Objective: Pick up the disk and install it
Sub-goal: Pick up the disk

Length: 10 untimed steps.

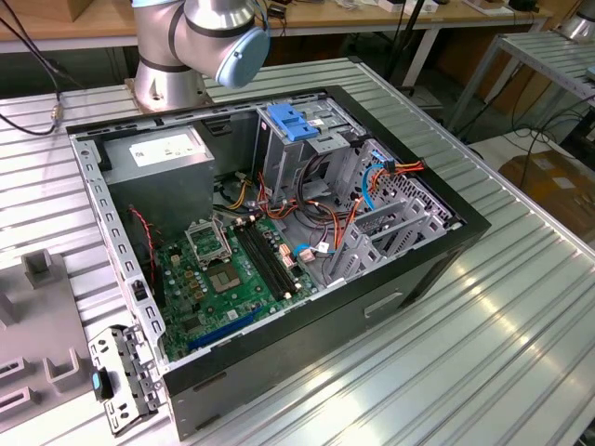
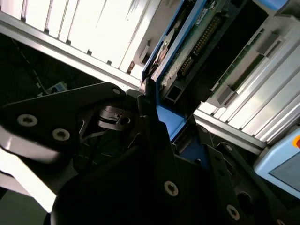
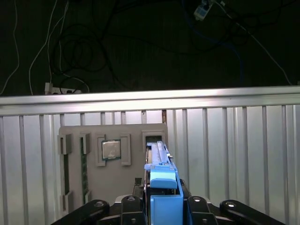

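The end effector point(image 3: 162, 199) is clamped on the disk point(image 3: 158, 157), with its black fingers point(image 3: 136, 206) bearing on the blue side rails. The disk is held in the air above the grey fixture plate point(image 3: 112, 187), near a processor chip point(image 3: 112, 150). The plate lies on the ribbed counter point(image 3: 234, 154). In the exterior view, the open computer case point(image 1: 279, 390) lies on this counter.
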Available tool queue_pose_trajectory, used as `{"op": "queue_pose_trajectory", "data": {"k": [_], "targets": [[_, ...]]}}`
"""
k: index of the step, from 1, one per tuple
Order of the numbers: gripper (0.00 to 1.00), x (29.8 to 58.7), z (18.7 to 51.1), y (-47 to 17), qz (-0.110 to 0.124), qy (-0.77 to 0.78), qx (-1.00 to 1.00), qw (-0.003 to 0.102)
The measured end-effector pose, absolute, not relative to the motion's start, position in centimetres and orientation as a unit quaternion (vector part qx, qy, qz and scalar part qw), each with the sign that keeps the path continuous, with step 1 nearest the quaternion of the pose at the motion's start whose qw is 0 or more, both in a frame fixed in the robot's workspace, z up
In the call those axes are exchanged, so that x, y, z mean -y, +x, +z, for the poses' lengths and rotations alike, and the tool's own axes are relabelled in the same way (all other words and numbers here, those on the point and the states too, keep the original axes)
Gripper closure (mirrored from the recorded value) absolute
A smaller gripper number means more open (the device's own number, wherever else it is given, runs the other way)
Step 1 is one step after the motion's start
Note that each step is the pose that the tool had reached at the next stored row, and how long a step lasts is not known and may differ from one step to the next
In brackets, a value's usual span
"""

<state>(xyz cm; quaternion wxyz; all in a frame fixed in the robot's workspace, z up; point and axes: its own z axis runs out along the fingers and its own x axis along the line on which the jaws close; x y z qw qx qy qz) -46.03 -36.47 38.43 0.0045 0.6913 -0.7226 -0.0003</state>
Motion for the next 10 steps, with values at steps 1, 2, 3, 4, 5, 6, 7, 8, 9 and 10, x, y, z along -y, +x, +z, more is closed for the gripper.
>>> {"op": "queue_pose_trajectory", "data": {"k": [1, 2, 3, 4, 5, 6, 7, 8, 9, 10], "targets": [[0.63, 36.5, 38.6, -46.0, 0.000, 0.691, 0.723, 0.004], [0.63, 36.5, 38.7, -46.0, 0.000, 0.691, 0.723, 0.005], [0.63, 36.5, 38.8, -46.0, 0.000, 0.691, 0.723, 0.004], [0.63, 36.5, 38.9, -46.0, 0.000, 0.691, 0.723, 0.004], [0.63, 36.5, 39.0, -46.0, 0.000, 0.691, 0.723, 0.004], [0.63, 36.5, 39.2, -46.0, 0.000, 0.691, 0.723, 0.004], [0.63, 36.5, 39.4, -46.0, 0.000, 0.691, 0.723, 0.005], [0.63, 36.5, 39.5, -46.0, 0.000, 0.691, 0.723, 0.005], [0.63, 36.5, 39.6, -46.0, 0.000, 0.691, 0.723, 0.004], [0.63, 36.5, 39.7, -46.0, 0.000, 0.691, 0.723, 0.004]]}}
